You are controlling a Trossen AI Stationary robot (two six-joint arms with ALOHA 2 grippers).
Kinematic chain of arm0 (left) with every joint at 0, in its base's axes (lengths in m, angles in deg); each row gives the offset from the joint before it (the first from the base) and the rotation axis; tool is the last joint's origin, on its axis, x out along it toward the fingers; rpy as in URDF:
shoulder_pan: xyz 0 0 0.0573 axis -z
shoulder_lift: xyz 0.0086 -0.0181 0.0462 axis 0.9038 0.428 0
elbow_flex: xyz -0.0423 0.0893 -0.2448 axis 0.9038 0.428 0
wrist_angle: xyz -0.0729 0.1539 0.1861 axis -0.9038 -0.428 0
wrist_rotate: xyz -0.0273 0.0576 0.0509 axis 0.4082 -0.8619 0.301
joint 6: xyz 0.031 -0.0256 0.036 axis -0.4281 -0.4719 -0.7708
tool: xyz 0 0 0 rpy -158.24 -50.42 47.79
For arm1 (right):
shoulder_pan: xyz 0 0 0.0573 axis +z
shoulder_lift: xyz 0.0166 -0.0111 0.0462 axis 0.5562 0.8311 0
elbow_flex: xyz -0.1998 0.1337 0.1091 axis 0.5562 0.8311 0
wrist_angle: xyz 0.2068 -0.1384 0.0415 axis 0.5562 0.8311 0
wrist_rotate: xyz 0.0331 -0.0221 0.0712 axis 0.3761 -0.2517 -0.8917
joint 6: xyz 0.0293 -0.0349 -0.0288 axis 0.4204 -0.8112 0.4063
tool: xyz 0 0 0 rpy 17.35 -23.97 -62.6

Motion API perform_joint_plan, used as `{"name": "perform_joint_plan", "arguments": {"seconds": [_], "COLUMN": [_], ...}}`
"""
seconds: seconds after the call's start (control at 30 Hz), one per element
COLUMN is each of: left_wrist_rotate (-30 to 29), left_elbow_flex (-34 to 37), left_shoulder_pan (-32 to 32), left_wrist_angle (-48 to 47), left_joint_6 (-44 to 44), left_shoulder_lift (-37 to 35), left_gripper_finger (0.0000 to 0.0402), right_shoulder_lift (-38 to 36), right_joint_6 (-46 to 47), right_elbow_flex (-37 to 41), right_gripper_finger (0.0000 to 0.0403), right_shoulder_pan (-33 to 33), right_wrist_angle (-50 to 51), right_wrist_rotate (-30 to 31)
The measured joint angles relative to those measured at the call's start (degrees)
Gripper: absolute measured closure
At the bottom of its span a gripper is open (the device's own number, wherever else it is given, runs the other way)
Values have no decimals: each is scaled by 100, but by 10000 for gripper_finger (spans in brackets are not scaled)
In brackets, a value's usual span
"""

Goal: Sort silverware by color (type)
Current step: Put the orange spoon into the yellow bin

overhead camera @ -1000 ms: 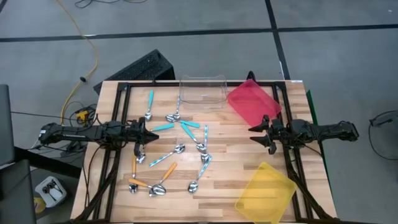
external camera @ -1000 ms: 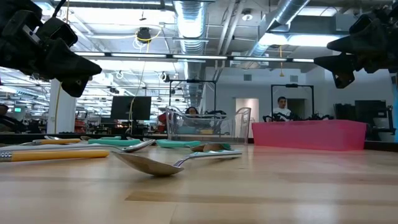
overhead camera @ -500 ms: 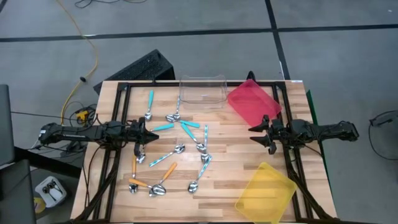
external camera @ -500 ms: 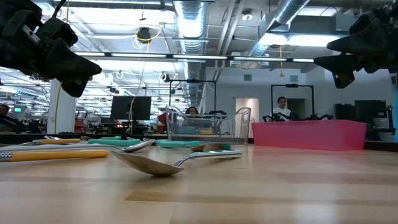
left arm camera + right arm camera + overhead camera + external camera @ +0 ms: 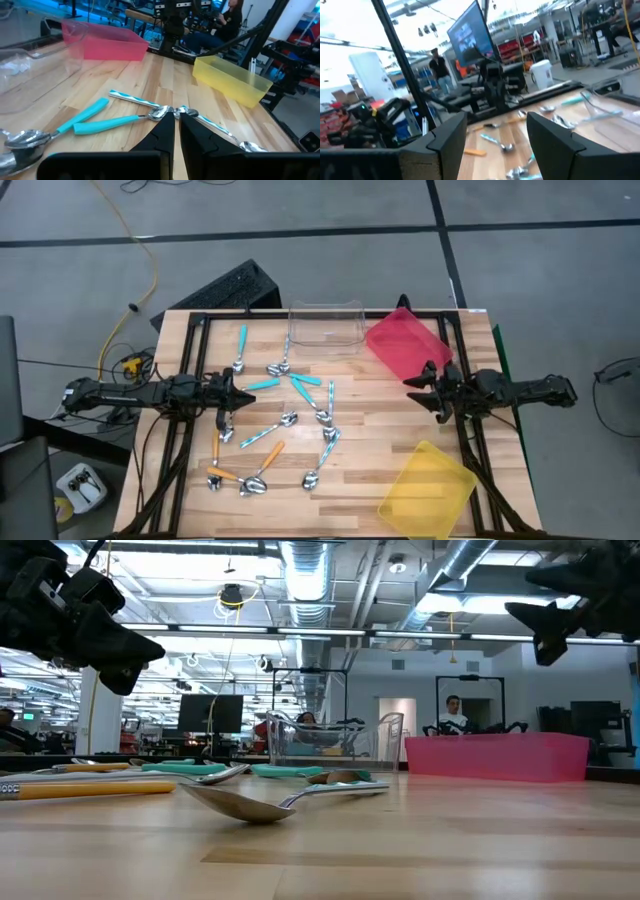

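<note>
I see the spoons (image 5: 285, 420) scattered left of centre on the surface (image 5: 380, 430); three trays (image 5: 407, 343) lie right and behind them.

No readable text, labels, numbers anywhere.

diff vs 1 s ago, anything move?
Only the right pincer: it rose a little in the low view and edged slightly toward the table's right edge in the high view, fingers open and empty throughout. Nothing taken hold of or let go. The left pincer stayed shut above the spoons, which lie as before, as do the red tray, yellow tray and clear tray.
</note>
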Motion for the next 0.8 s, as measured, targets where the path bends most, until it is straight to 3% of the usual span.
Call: {"name": "perform_joint_plan", "arguments": {"seconds": [0.37,0.67,0.8], "left_wrist_rotate": [-500,-487,-518], "left_elbow_flex": [2,2,1], "left_shoulder_pan": [-2,0,0], "left_wrist_angle": [79,185,691], "left_joint_6": [164,520,810], "left_shoulder_lift": [0,-4,-7], "left_gripper_finger": [388,388,388], "right_shoulder_lift": [0,2,0], "right_joint_6": [11,-129,-313], "right_elbow_flex": [-9,-11,-11], "right_gripper_finger": [171,171,171], "right_shoulder_pan": [0,0,0], "right_wrist_angle": [25,180,177], "right_wrist_rotate": [251,608,849]}}
